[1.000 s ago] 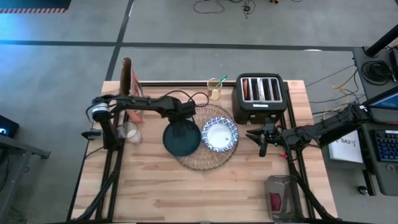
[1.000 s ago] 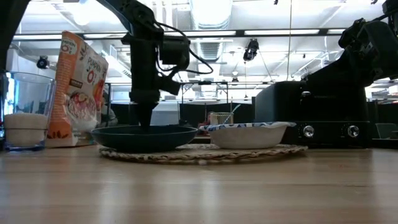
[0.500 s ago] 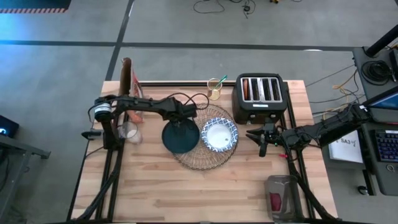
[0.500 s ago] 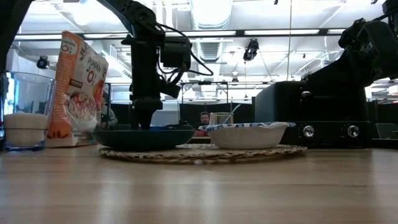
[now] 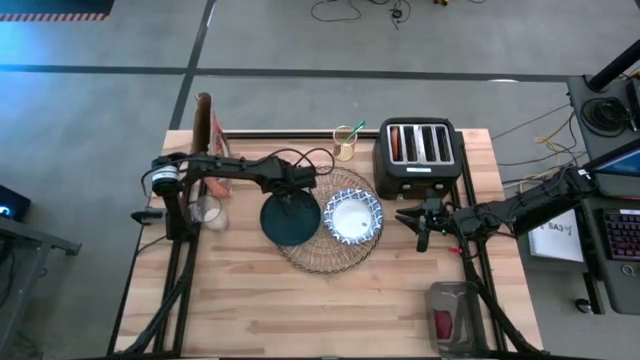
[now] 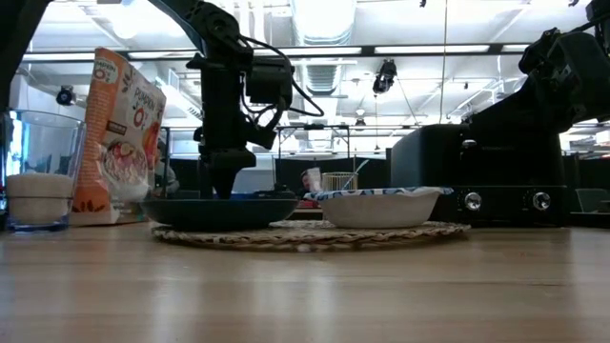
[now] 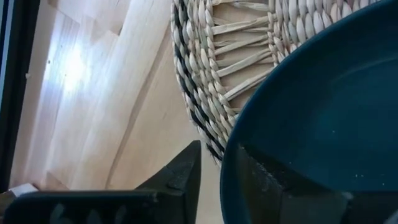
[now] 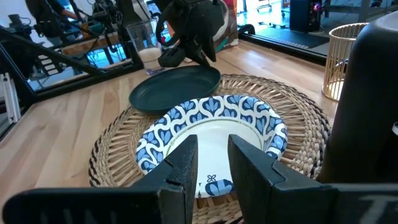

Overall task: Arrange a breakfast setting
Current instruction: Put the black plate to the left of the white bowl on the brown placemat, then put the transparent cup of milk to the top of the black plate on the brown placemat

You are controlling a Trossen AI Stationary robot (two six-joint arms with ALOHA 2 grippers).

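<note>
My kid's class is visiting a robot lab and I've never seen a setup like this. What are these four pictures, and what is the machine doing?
It is one wooden table with two dark robot arms, filmed at once by four cameras: one overhead, one level with the tabletop, and one on each arm's wrist.

On a round woven placemat sit a dark teal plate and a blue-and-white bowl. Behind stand a black toaster, a glass and a cereal bag.

The left gripper is at the plate's rim, its jaws astride the edge with a gap showing, so it seems to be letting go. The right gripper waits beside the toaster, jaws apart, holding nothing.
</note>
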